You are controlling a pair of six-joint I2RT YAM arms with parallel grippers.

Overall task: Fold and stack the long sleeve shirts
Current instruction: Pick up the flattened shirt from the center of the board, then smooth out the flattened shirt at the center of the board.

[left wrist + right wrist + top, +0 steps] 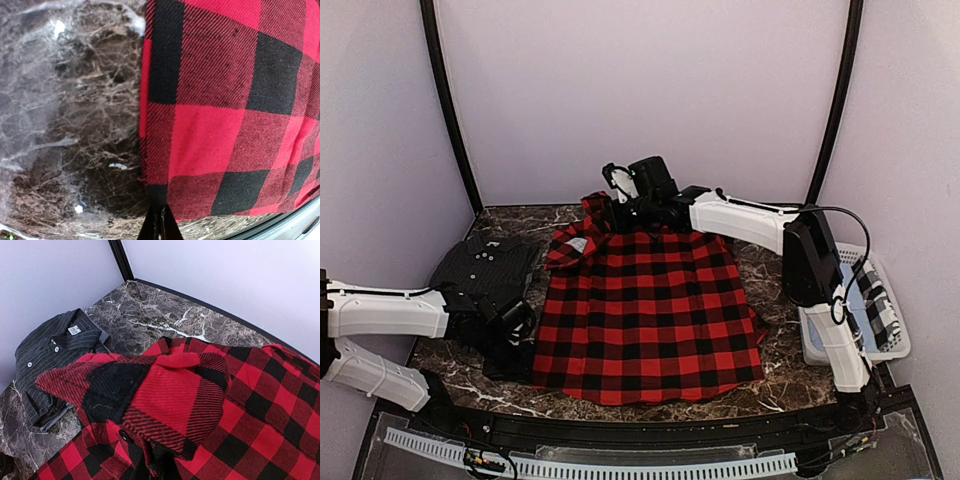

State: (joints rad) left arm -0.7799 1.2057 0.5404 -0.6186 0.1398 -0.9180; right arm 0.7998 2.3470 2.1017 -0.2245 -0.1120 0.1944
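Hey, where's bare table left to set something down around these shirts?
Bare marble runs between the red flannel and the white basket, plus a thin strip along the flannel's near hem. The back left corner is taken by the charcoal shirt, and the left arm crowds the gap beside it.

Even, soft lighting is observed; shadows are faint. Mild glare is noted on the marble table [55, 75]. Detail is rendered sharply.
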